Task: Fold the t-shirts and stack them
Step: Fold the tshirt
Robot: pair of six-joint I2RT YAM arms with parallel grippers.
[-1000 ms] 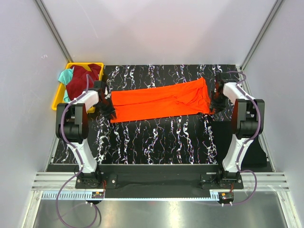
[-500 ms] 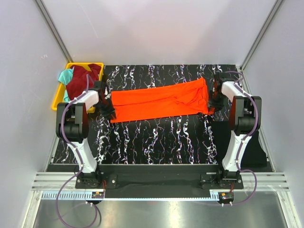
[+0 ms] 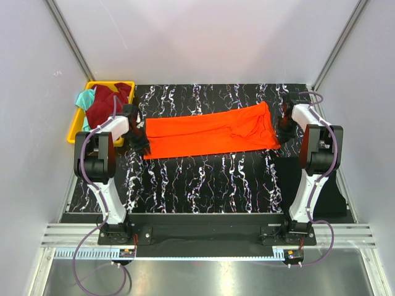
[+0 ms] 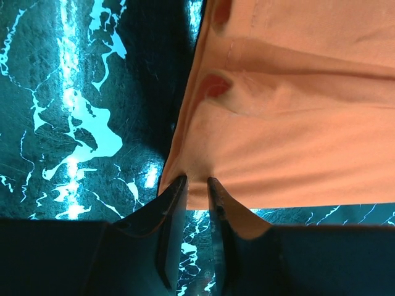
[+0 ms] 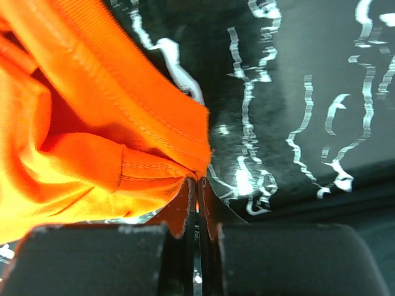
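Left claw (image 4: 195, 182): jaws nearly together, over the near-left edge of the orange t-shirt (image 3: 210, 132), not gripping it. In the left wrist view a tab of orange cloth shows between the two fingertips, and the rest of the shirt spreads up and to the right of them.

Right claw (image 5: 197, 182): jaws pressed together with no gap visible. A stitched corner of the orange t-shirt ends right at the fingertips and touches them. Cannot tell whether any cloth is caught between them.

Orange t-shirt: lies flat as a long band across the middle of the black marbled counter (image 3: 203, 179), with its right end a little farther back than its left. In the top view the left claw is at its left end and the right claw just beside its right end.

The maroon t-shirt (image 3: 108, 105) and teal t-shirt (image 3: 85, 98) are bunched in the yellow bin (image 3: 76, 128) at the back left, just behind the left claw. The teal one is at the bin's left side, partly under the maroon.
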